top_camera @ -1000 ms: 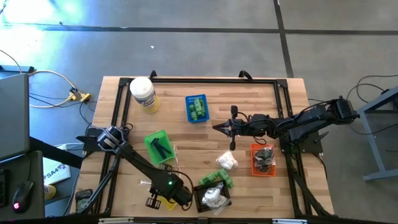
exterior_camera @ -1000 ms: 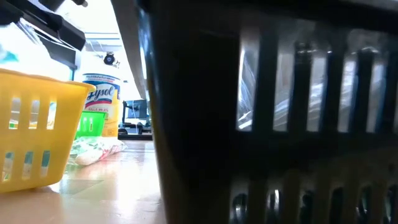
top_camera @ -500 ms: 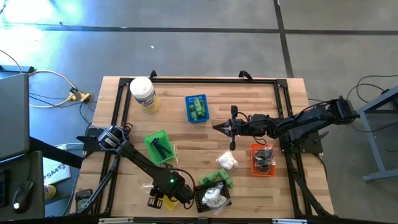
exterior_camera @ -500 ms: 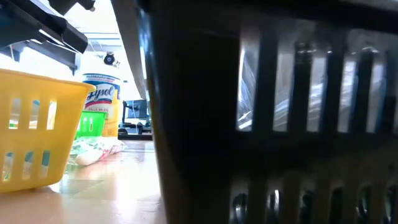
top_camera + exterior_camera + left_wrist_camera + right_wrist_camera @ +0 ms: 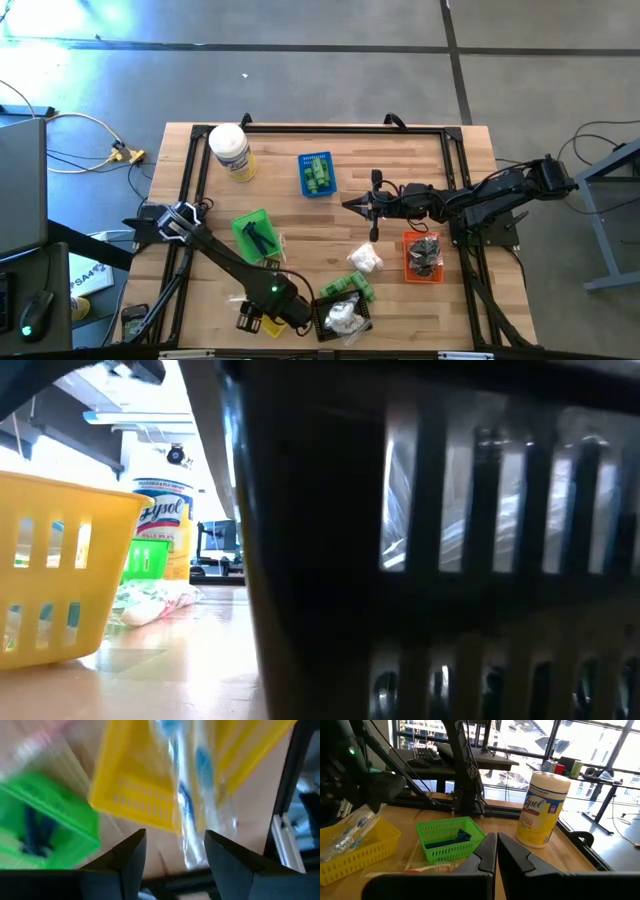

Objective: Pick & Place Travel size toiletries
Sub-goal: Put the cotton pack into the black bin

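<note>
Hovering over our yellow basket [image 5: 150,785], left fingers [image 5: 127,857] spread, empty; wrapped sticks [image 5: 187,795] inside. Right fingers [image 5: 482,857] closed, empty, mid-desk [image 5: 290,215].

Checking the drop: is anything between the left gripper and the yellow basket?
Nothing visible. The left gripper hangs open just above the yellow basket, with only the clear-wrapped toothbrush packet lying across the basket's rim below it.

Grey concrete floor [image 5: 300,70] around the wooden table [image 5: 280,205]; bright windows [image 5: 600,740] behind a desk [image 5: 470,762].
</note>
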Tool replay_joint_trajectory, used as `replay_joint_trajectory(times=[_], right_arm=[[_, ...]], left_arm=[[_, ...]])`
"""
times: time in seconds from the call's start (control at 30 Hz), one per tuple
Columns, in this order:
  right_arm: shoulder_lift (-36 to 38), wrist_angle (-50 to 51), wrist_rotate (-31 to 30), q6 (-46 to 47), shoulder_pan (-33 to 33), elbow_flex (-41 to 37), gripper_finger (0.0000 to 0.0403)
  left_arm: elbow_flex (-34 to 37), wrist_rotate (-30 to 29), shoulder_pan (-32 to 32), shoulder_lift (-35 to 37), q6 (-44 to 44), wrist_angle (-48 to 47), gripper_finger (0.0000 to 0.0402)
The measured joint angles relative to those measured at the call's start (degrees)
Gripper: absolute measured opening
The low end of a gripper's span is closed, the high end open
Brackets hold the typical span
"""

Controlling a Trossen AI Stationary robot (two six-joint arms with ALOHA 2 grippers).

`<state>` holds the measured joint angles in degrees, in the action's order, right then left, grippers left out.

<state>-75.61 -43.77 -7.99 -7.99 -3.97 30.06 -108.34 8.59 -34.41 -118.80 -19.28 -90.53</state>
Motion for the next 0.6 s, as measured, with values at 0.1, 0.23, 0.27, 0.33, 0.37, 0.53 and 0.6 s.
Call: replay_joint_trajectory(times=[0.1,0.23,0.27,0.33,0.37,0.53,0.6], right_arm=[[0.0,0.1,0.0,0.0,0.0,0.0,0.0007],[2.1,2.2,-3.4,1.9,-0.2,0.0,0.0007],[2.9,2.8,-4.4,2.1,-0.4,0.1,0.0007],[5.3,6.4,-6.1,2.3,-1.0,0.1,0.0007],[6.6,8.5,-6.4,2.6,-1.2,0.0,0.0007],[12.1,12.2,-4.0,3.9,-2.4,-0.3,0.0007],[13.8,12.2,-0.9,3.9,-2.8,-0.9,0.0007]], left_arm=[[-0.9,-2.3,-0.2,2.7,3.7,0.7,0.0195],[-1.5,-13.0,-2.2,8.7,6.1,1.0,0.0180],[-1.4,-15.1,-2.5,10.6,6.4,1.9,0.0171],[-1.5,-19.3,-2.9,14.8,7.1,5.4,0.0149],[-1.5,-21.7,-2.9,16.8,7.2,7.4,0.0134],[-0.6,-32.8,-1.3,25.0,11.3,18.0,0.0036],[1.9,-35.6,0.2,28.1,14.8,23.4,0.0010]])
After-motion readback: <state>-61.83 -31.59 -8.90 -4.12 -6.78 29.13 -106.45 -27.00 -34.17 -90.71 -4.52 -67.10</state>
